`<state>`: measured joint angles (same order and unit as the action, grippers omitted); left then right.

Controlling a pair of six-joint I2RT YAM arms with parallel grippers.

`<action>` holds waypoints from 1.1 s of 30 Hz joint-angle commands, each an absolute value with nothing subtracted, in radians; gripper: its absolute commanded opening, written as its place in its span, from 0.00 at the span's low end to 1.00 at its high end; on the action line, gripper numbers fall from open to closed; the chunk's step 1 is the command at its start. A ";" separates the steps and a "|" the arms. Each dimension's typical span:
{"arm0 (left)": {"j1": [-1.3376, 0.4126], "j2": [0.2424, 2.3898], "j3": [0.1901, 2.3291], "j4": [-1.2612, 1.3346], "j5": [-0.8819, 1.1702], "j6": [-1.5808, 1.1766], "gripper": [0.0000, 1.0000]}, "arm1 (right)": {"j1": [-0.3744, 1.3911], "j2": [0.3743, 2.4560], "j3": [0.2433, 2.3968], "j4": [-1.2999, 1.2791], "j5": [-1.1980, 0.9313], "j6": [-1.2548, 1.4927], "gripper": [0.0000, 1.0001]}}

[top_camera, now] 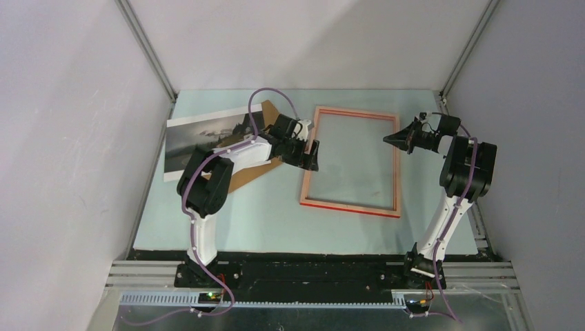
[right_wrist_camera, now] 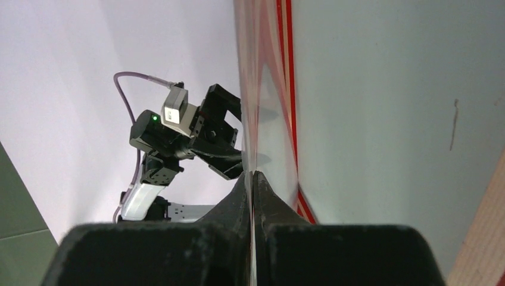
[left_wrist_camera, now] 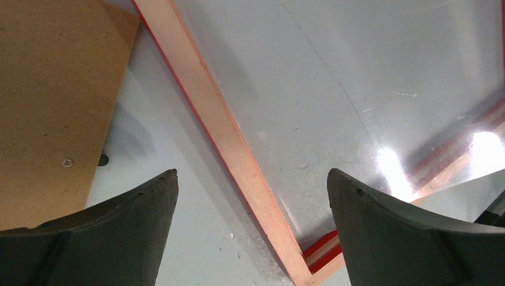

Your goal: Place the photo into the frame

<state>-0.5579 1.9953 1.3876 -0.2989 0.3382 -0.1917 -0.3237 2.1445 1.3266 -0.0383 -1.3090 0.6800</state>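
A brown backing board (top_camera: pixel 243 176) lay centre-left on the table (top_camera: pixel 276 224), largely covered by the left arm, which also hid the right end of the photo (top_camera: pixel 196 138) at upper left. One frame (top_camera: pixel 350 207), one photo, one board. The frame lay centre, the table showing through its clear sheet. The left gripper (top_camera: pixel 308 156) gaped wide astride the frame's left rail, holding nothing; the right gripper (top_camera: pixel 388 139) was pinched shut on the edge of the clear sheet, by the right rail.
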 commanded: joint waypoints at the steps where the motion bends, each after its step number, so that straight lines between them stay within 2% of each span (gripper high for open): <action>1: -0.566 1.929 1.380 -0.253 0.382 -0.175 1.00 | -0.315 2.077 1.302 0.105 -1.348 0.796 0.00; 16: -0.565 1.884 1.361 -0.250 0.408 -0.123 1.00 | -0.313 2.069 1.298 0.155 -1.370 0.871 0.00; 33: -0.563 1.856 1.347 -0.251 0.387 -0.066 1.00 | -0.317 2.079 1.298 0.114 -1.381 0.832 0.00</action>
